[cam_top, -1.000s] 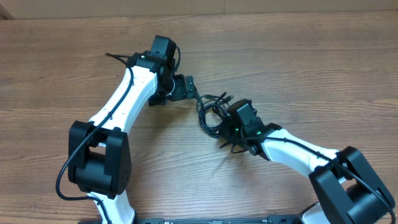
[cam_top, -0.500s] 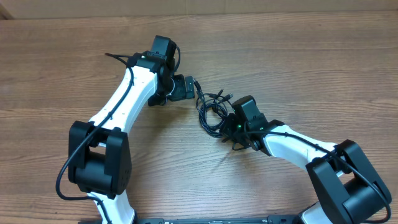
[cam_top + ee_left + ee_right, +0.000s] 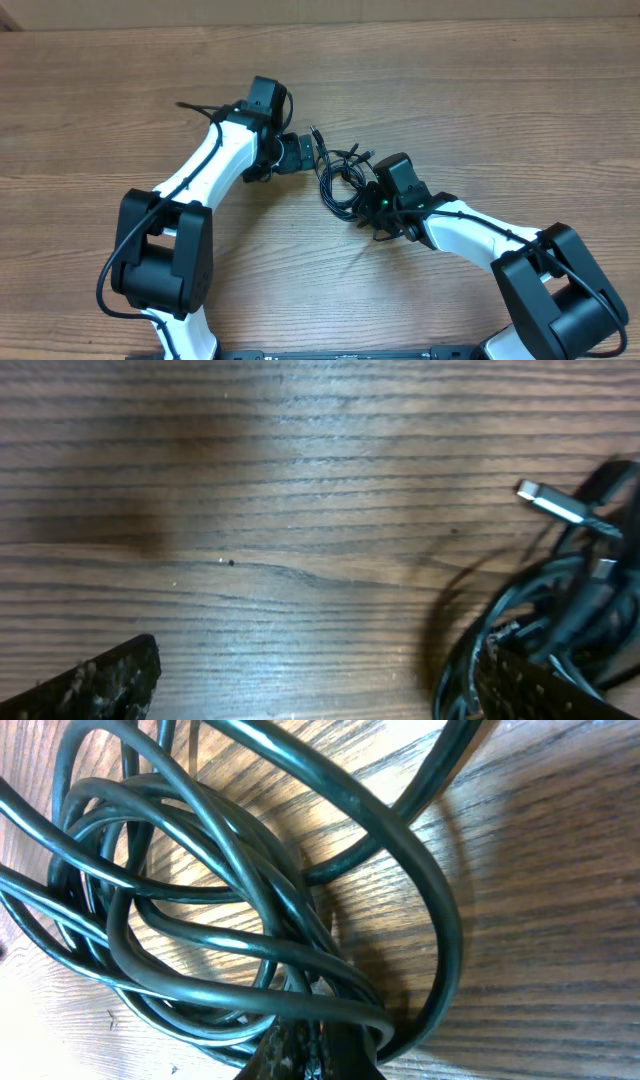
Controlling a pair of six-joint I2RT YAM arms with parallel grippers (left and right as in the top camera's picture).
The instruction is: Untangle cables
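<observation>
– Black cables (image 3: 338, 180): where are they from your grippers?

– In one knotted bundle on the wooden table (image 3: 500, 100), between the two. It lies straight ahead of your right gripper (image 3: 364, 197) and touches its tips. On the opposite side it is just beside the tips of your left gripper (image 3: 308, 152).

– How do the right gripper's fingers stand?

– Pressed together. In your right wrist view the fingers (image 3: 312, 1058) come up from the bottom edge, and a strand of the coil runs right into the tips, so they are clamped on the cables. The rest of the bundle spreads out ahead of the tips, loop over loop, flat on the wood.

– And the left?

– Spread wide, with nothing between them but bare wood. In your left wrist view one finger (image 3: 100, 682) sits at one bottom corner, well apart from the bundle. The other sits at the opposite corner, right against the edge of the coil. Whether it presses on a strand or only overlaps it, you cannot tell from here. A silver plug (image 3: 552, 502) sticks out of the bundle farther ahead of that finger, lying on the table and clear of it.
</observation>
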